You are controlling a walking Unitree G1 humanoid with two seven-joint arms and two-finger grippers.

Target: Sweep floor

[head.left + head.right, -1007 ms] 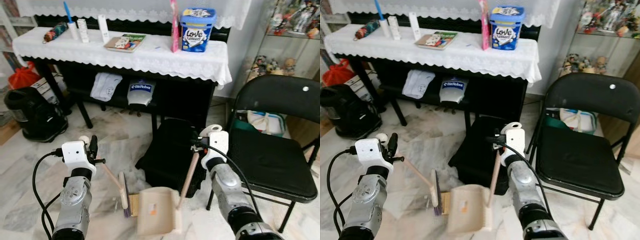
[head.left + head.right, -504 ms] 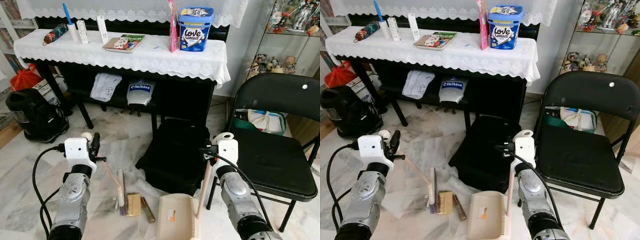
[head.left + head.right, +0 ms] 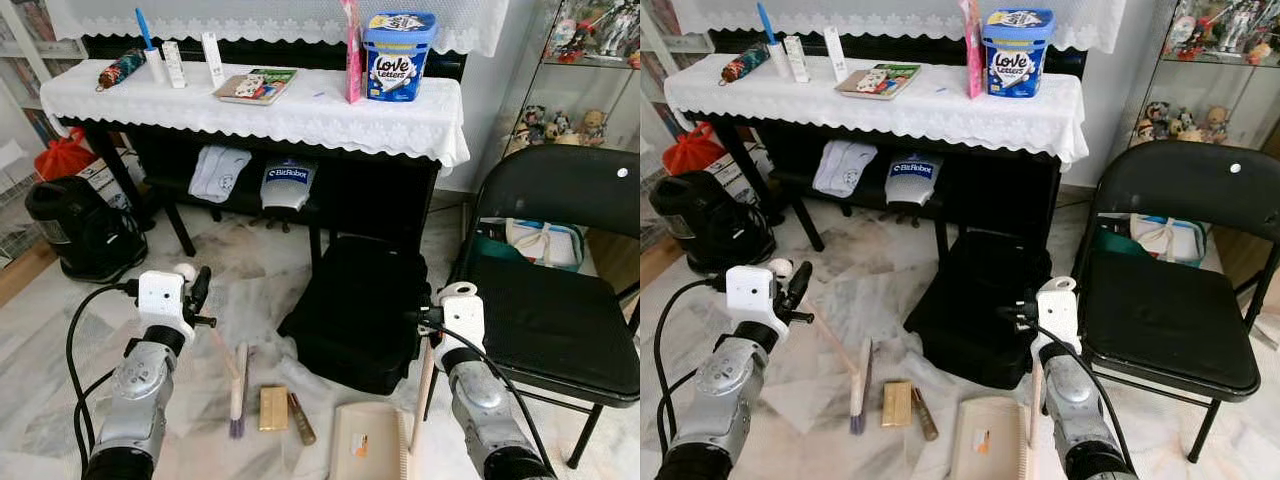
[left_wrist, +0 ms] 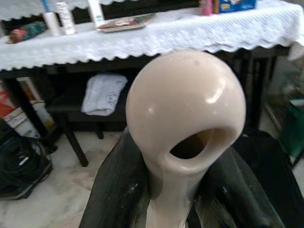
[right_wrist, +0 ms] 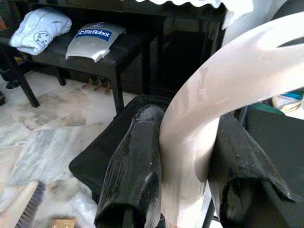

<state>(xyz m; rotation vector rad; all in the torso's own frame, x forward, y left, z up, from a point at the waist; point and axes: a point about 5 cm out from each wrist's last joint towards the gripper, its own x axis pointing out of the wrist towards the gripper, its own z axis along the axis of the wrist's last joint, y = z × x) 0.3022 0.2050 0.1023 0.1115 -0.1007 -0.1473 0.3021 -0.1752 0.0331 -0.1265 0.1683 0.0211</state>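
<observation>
My left gripper (image 3: 198, 298) is shut on the beige handle of a hand brush (image 3: 238, 385), whose bristle head rests on the marble floor. In the left wrist view the handle's round end (image 4: 185, 109) sits between the two black fingers (image 4: 114, 194). My right gripper (image 3: 424, 322) is shut on the upright beige handle (image 5: 190, 142) of a dustpan (image 3: 368, 445), which lies flat on the floor to the right of the brush. Between brush and pan lie a small yellowish block (image 3: 272, 408) and a brown stick (image 3: 302, 420).
A black bag (image 3: 355, 310) sits on the floor just behind the pan. A black folding chair (image 3: 560, 320) stands to the right. Ahead is a table with a white lace cloth (image 3: 260, 100), a bench with clothes on it, and a black appliance (image 3: 80, 225) at the left.
The dustpan has slid right and nearer to me, away from the brush, uncovering the yellowish block and brown stick. The view has also shifted slightly.
</observation>
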